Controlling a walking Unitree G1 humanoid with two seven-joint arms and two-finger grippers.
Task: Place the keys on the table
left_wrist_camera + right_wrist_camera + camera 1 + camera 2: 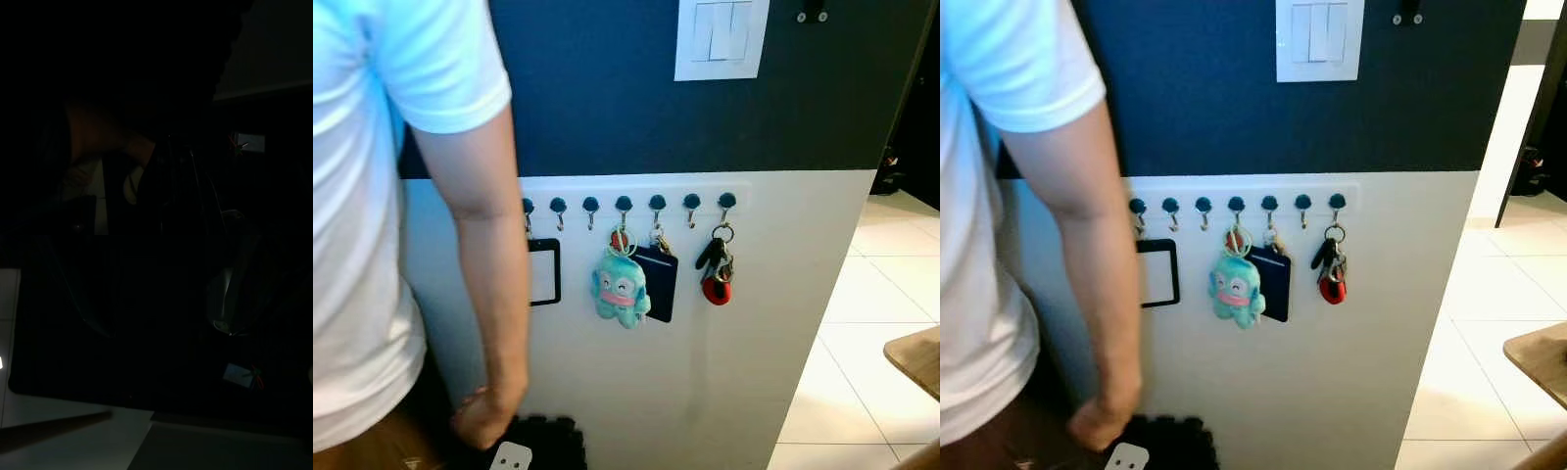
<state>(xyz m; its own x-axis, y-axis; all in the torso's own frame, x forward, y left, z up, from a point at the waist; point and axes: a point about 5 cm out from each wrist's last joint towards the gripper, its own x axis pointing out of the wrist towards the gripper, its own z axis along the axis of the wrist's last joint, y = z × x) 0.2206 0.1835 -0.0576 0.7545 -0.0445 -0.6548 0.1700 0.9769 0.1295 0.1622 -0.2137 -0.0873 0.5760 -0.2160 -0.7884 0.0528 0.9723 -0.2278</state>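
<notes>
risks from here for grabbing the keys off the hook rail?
1. A person stands close on the left, arm hanging beside the hook rail; a reaching arm could hit them.
2. The keys hang near a plush toy and a dark card holder; these could snag.

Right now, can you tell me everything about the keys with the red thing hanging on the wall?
The bunch of keys with a black fob and a round red tag hangs by a silver metal ring from the last blue-knobbed hook on the right of the white hook rail. It dangles straight down against the white wall panel, apart from the dark card holder two hooks over. Nothing grips it.
</notes>
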